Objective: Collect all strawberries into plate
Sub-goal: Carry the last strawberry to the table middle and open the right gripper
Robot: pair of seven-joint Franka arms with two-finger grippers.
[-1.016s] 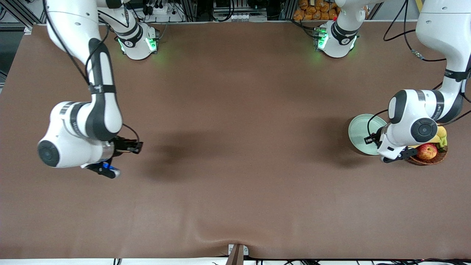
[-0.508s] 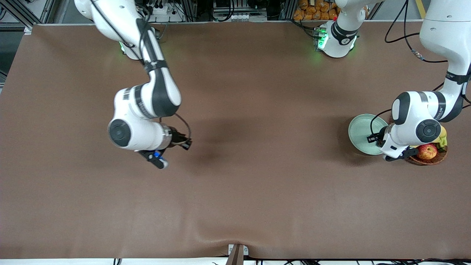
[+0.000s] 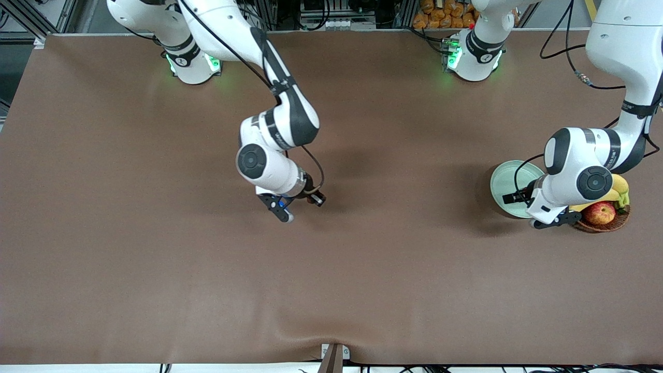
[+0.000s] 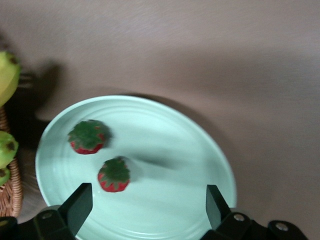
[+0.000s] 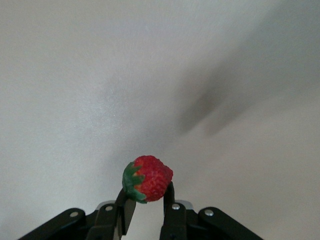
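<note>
The pale green plate [image 3: 503,178] lies at the left arm's end of the table. Two strawberries [image 4: 88,136] [image 4: 114,174] rest in the plate [image 4: 165,200], apart from each other. My left gripper [image 4: 146,207] hangs open just above the plate, its fingers [image 4: 75,206] wide apart with nothing between them. My right gripper [image 5: 147,195] is shut on a third strawberry [image 5: 148,178], red with its green top to one side. In the front view the right gripper [image 3: 314,198] is in the air over the middle of the table.
A brown wicker basket [image 3: 606,224] with a red-yellow apple [image 3: 601,212] and bananas [image 3: 620,187] stands right beside the plate, toward the left arm's end. The basket's rim [image 4: 11,197] and green bananas [image 4: 6,75] show in the left wrist view.
The right arm has swung from its own end of the table to over the middle, strawberry in its gripper. The left gripper has opened over the plate, its hand barely shifting.
</note>
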